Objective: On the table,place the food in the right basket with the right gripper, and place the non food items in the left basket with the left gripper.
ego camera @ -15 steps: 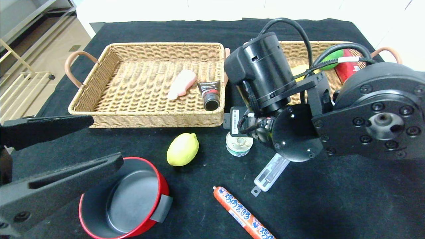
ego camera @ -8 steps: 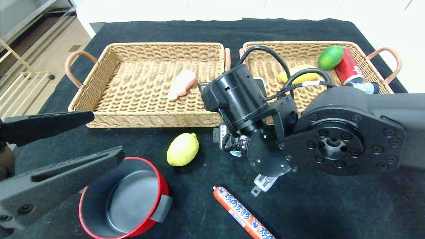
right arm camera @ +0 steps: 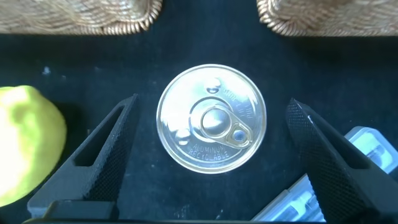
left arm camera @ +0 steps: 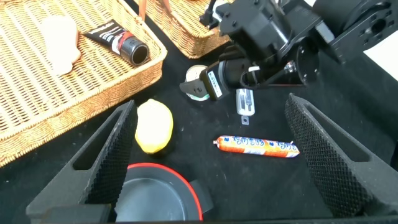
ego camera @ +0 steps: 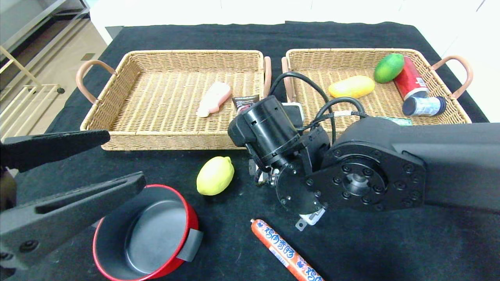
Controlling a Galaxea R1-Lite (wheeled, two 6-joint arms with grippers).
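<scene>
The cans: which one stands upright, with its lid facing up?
The small pull-tab can on the cloth between the open right claw fingers. The red can and dark can lie sideways in the right basket.

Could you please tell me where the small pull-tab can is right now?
The can stands upright on the black table, between the open right gripper's fingers, with the lemon beside it.

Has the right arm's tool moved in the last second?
Yes. The right tool came down and toward the lemon, away from the right basket.
</scene>
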